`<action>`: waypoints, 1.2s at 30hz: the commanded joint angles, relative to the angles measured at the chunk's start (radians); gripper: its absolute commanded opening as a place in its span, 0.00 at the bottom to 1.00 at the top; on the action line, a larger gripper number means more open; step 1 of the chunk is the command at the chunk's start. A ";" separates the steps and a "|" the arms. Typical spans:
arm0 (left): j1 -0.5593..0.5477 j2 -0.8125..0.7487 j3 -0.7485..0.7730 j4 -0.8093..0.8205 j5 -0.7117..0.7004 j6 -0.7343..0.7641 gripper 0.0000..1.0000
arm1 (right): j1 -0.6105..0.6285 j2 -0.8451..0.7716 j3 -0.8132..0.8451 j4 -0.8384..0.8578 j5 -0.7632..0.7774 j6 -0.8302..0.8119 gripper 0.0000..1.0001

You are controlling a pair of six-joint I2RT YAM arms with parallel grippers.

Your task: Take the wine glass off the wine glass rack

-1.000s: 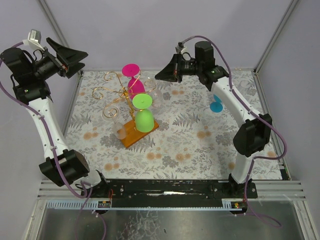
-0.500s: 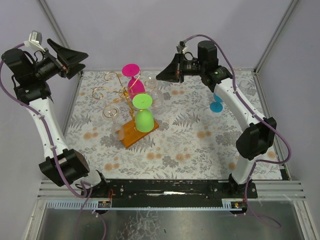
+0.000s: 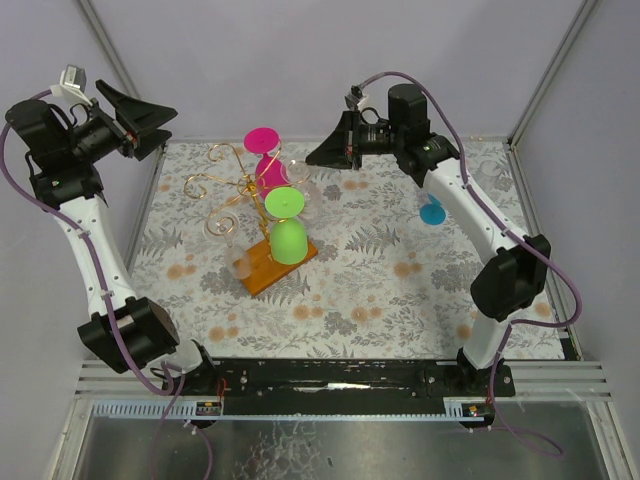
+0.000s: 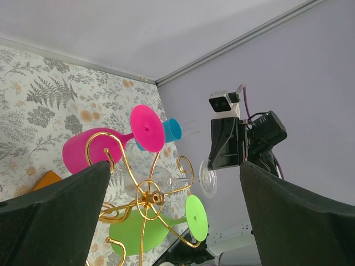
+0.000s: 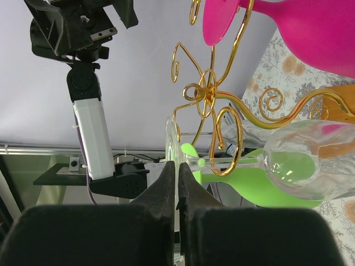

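Pinching the foot of the clear transparent wine glass (image 5: pixel 302 166) with the right gripper (image 5: pixel 177 166), fingers pressed together on its edge. Not yet taking it off: hanging on the thin gold wire rack (image 5: pixel 208 94), stem inside one curled loop. Holding the left gripper (image 3: pixel 160 125) spread wide, high and well apart. Probably remaining: sliding the stem out.

shiny wire rack (image 3: pixel 247 185), clear wine glass (image 5: pixel 299 166)

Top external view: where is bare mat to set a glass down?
Free: the near strip of mat between the wooden base and the black rail, and the stretch between rack and blue glass. Crowded around the rack, where the pink glass and green glass hang.
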 commanded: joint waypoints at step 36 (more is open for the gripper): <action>0.007 -0.048 -0.046 0.029 0.016 0.026 1.00 | 0.054 0.143 0.204 0.055 0.211 0.028 0.00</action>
